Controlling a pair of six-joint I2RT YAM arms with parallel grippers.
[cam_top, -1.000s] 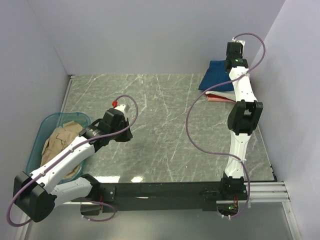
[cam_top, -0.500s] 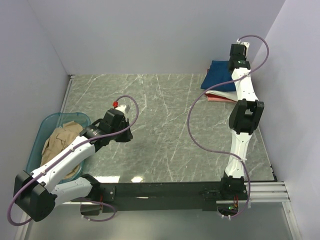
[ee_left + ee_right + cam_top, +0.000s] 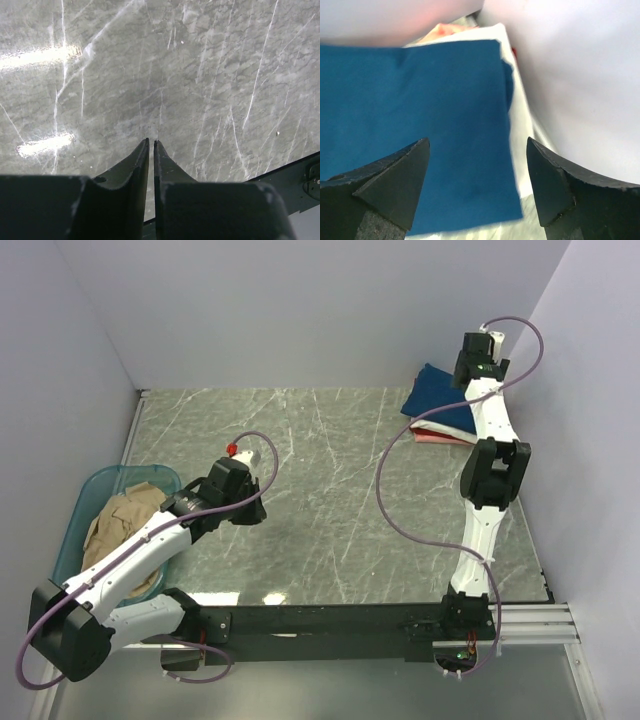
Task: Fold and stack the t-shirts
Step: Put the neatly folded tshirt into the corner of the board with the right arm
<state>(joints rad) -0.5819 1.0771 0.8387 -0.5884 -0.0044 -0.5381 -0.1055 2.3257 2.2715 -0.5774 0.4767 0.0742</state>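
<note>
A folded navy t-shirt lies on top of the stack at the back right, by the wall. In the right wrist view the navy t-shirt fills most of the frame, with a cream one showing under its edge. A red t-shirt peeks out at the bottom of the stack. My right gripper hangs open just above the navy cloth, holding nothing. A tan t-shirt lies crumpled in the teal tub. My left gripper is shut and empty over bare table.
The marble-patterned table is walled at the back and on both sides. The teal tub stands at its left edge, beside the left arm. A black rail with the arm bases runs along the near edge.
The right gripper has opened over the navy t-shirt and drawn back a little toward the back right corner. The left arm has not moved.
</note>
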